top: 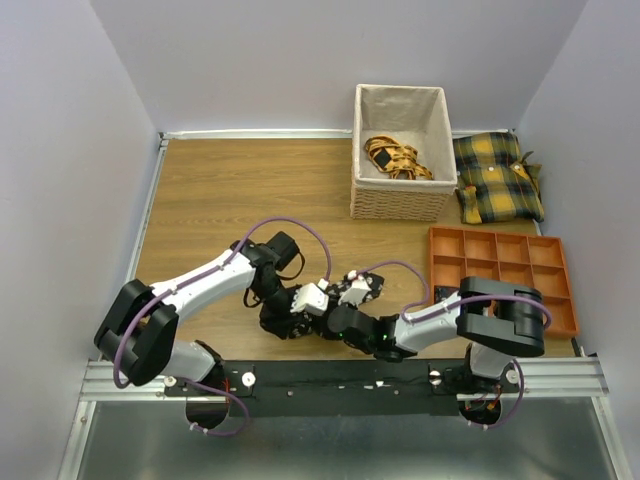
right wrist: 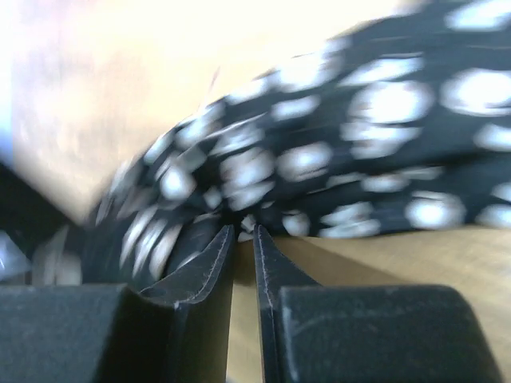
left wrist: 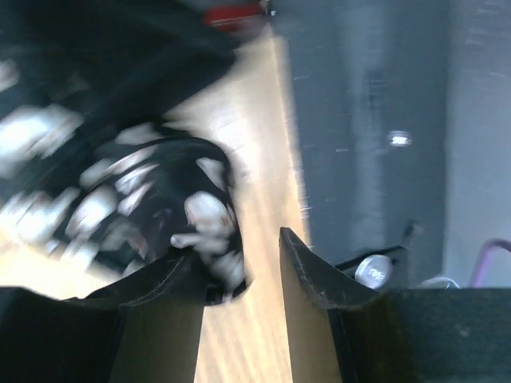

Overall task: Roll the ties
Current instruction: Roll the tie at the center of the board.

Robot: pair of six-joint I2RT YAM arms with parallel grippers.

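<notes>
A black tie (top: 318, 298) with white flowers lies bunched in a loose coil on the wooden table, between my two grippers near the front edge. In the left wrist view the tie's coil (left wrist: 160, 199) rests against the left finger of my left gripper (left wrist: 238, 246), which is open with part of the tie in its gap. In the right wrist view the tie (right wrist: 319, 152) fills the upper frame. My right gripper (right wrist: 244, 230) has its jaws almost together, pinching a bit of the tie's edge at the tips. From above, the left gripper (top: 285, 312) and right gripper (top: 340, 315) nearly meet.
A white woven basket (top: 400, 200) at the back holds yellow-and-black fabric. Two yellow-and-black plaid cushions (top: 497, 176) lie to its right. An orange compartment tray (top: 505, 275) sits at the right, close to the right arm. The black base rail (top: 340, 378) runs along the near edge.
</notes>
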